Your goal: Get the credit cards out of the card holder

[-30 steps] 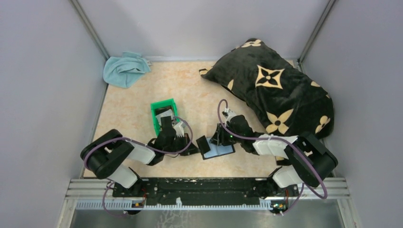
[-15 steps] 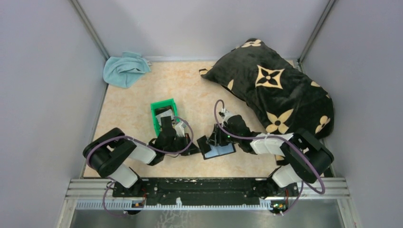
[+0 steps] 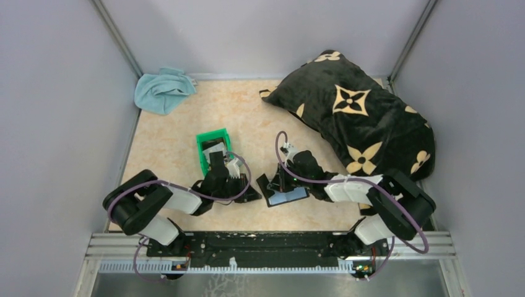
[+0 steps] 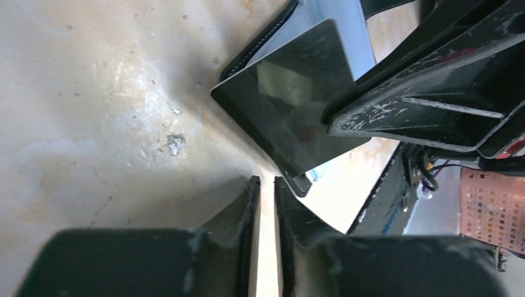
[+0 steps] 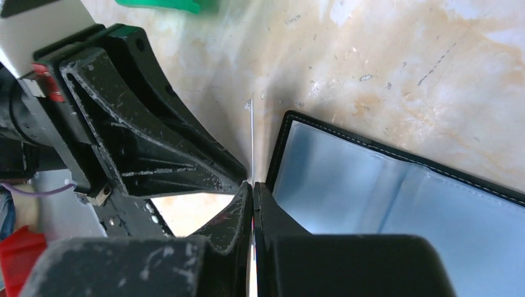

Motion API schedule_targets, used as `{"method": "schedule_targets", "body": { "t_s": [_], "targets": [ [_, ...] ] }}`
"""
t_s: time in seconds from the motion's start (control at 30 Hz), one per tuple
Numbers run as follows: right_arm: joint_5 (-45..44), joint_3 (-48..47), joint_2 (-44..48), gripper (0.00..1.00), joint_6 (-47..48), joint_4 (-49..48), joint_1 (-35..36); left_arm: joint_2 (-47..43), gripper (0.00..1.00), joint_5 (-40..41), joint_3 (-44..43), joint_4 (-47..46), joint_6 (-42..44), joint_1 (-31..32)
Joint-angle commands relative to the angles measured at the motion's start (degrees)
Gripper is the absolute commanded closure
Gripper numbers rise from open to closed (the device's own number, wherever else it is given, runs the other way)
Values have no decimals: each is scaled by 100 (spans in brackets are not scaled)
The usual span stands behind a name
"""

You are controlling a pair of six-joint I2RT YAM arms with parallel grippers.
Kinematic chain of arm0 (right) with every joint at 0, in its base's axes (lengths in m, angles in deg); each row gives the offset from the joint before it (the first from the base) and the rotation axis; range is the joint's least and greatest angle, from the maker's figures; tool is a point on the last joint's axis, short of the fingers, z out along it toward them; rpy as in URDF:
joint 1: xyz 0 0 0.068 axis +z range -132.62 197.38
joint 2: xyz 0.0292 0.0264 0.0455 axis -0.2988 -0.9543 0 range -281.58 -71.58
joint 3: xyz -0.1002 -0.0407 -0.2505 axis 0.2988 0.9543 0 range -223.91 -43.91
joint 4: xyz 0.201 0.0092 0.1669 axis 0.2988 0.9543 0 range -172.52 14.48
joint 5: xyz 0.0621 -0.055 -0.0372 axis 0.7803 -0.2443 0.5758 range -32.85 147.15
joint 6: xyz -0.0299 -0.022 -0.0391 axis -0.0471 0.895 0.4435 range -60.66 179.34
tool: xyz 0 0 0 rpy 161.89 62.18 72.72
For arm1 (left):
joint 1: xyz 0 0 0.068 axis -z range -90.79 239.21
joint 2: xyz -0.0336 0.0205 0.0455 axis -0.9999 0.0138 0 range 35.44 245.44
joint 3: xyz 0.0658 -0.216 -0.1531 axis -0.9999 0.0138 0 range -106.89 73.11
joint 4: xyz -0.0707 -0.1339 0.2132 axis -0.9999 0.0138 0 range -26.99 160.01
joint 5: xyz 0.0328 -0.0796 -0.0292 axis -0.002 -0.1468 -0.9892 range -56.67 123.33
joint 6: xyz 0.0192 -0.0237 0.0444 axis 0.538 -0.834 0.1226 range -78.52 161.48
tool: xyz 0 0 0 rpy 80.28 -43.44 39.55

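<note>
**Two grippers meeting at an open card holder, toward the table's near edge.**

The overhead view shows the marbled table [image 3: 179, 136], walled on three sides. On it are a black pillow [image 3: 359, 117] with tan flower motifs at far right, a blue cloth [image 3: 162, 90] in the far left corner and a green bin [image 3: 212, 148] beside the left arm, with bare surface between bin and pillow. The card holder [image 5: 371, 192] lies open, grey-blue panels up. Only the wrist views show the grips: the right gripper [image 5: 253, 185] is clamped on a dark credit card [image 4: 285, 111] standing on edge at the holder's left border. The left gripper [image 4: 265, 182], parted by a narrow slit, holds nothing just beside it. Whether the card's lower edge sits in a pocket cannot be told.
</note>
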Motion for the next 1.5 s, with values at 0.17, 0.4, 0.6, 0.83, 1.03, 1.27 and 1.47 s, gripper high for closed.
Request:
{"method": "schedule_targets", "body": {
  "t_s": [0.17, 0.4, 0.6, 0.83, 1.03, 1.27, 1.47],
  "targets": [
    [1062, -402, 1127, 100, 1291, 1315, -405, -1605, 54, -1009, -328, 1164, 1498, 44],
    [2989, -528, 1021, 100, 1996, 2130, -238, -2507, 53, -1480, -793, 1757, 2492, -10],
    [3557, -403, 1594, 100, 1841, 1778, 77, -2395, 54, -2027, -1064, 2093, 2855, -44],
    [3673, -598, 2248, 100, 2029, 2221, 74, -2205, 45, -3199, -1061, 1770, 2667, -40],
    [3636, -571, 2190, 100, 2064, 2283, 72, -2341, 49, -3523, -1104, 1550, 2395, -35],
    [3510, -607, 2127, 100, 2076, 2280, 73, -2533, 54, -3668, -1188, 1715, 2343, -35],
    [3431, -657, 2170, 100, 2033, 2261, 72, -2205, 68, -3786, -1191, 1716, 2302, 21]
  ]
}}
